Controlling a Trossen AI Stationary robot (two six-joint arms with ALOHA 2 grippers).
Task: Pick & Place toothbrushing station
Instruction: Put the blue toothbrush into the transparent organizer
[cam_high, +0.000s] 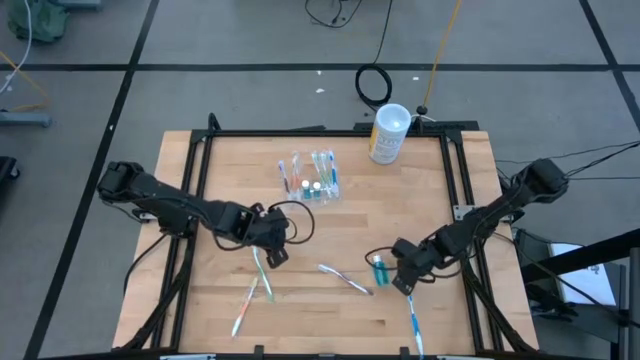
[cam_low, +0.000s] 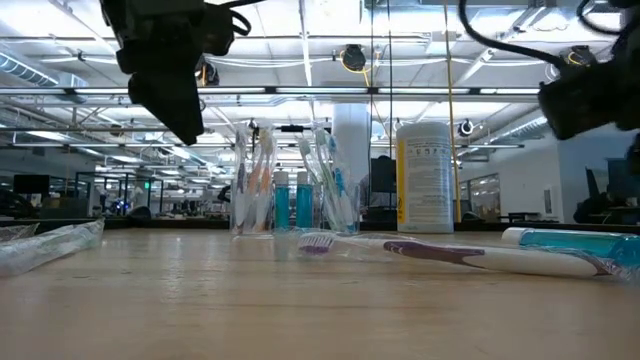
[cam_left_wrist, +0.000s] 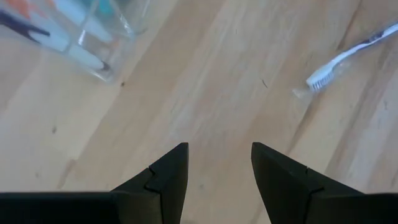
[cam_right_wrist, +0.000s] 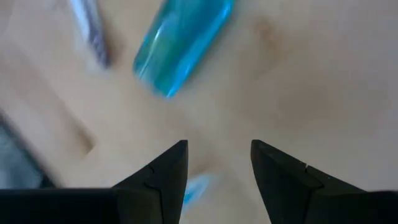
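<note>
Here the small clear plastic cup-like holder (cam_high: 311, 180) stands upright on the pale wooden butcher-block table (cam_high: 230, 160), towards its far middle, with several thin pastel-handled toothbrushes and small teal white-capped tubes standing inside it. Just to its right, at the far edge, stands the taller white cylindrical canister with a yellowish label (cam_high: 387, 133), apart from the holder.

The left gripper (cam_high: 274, 247) hangs over the table's left-centre, nearer the front than the holder, its two dark fingers (cam_left_wrist: 163, 177) spread apart with only bare wood between them. Just beyond it, towards the front edge, two loose pastel toothbrushes (cam_high: 254, 288) lie near each other on the wood. A white-and-purple toothbrush (cam_high: 344, 278) lies flat near the middle of the front half.

The right gripper (cam_high: 402, 280) hovers at the right-front, its fingers likewise parted and empty. A teal toothpaste tube (cam_high: 380, 268) lies flat just beside it, and a blue-handled toothbrush (cam_high: 414, 325) lies near the front edge below it. The right wrist view is blurred, so whether the gripper touches the tube is unclear; they appear apart.
</note>
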